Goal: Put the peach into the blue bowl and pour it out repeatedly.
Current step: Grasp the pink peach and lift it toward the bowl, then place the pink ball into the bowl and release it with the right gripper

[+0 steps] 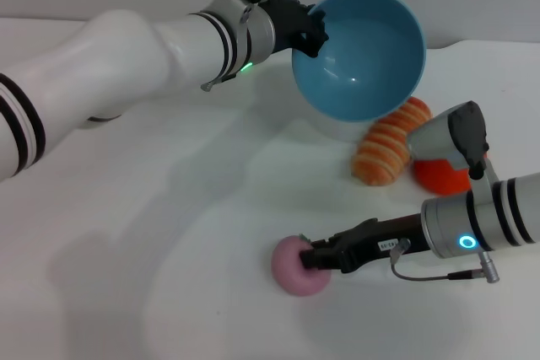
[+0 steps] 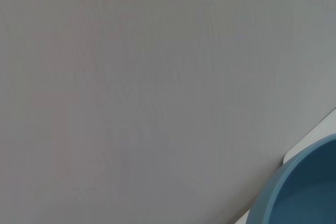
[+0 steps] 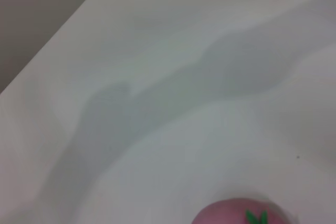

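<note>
Now peach [image 1: 297, 265] btwn right gripper [image 1: 318, 260] jaws

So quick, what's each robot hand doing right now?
Left tool: closed on the rim of the blue bowl, holding it tilted above the table.
Right tool: closed on the peach, low at the table.

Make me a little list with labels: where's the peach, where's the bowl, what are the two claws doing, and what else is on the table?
peach: on the table, near the front
bowl: held up off the table, tipped on its side, empty
left claw: grips the bowl's rim
right claw: down low, closed on the peach
other things: striped orange bread and an orange-red fruit below the bowl
table: white
</note>
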